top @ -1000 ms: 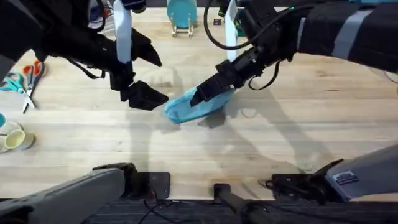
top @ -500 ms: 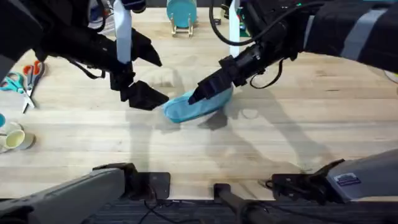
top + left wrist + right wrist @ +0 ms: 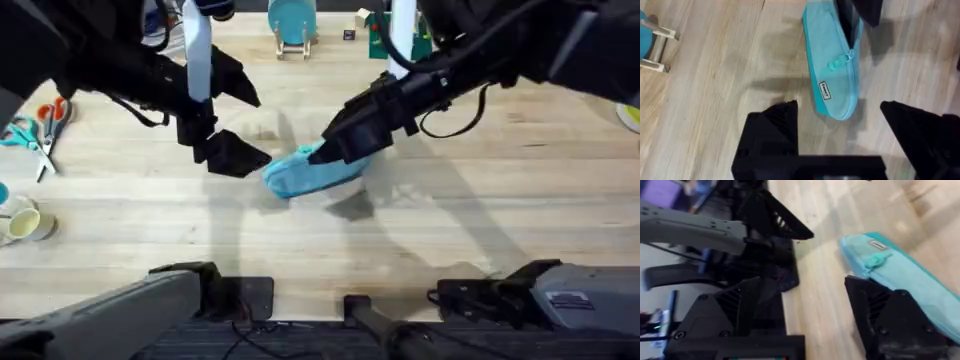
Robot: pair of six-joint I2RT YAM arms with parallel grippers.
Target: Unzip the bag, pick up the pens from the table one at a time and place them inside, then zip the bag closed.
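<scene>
Overhead centre: bag (image 3: 312,172) flat on tabletop (image 3: 480,210), zipper reachable. Left gripper (image 3: 228,150) jaws spread beside its end; right gripper (image 3: 335,147) jaws spread over it, rising away from bag.

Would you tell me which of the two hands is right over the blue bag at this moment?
The right hand: it overlaps one end of the bag. The left hand hangs open just off the other end, not over it.

bag (image 3: 312,173) on table (image 3: 480,210), between grippers
</scene>
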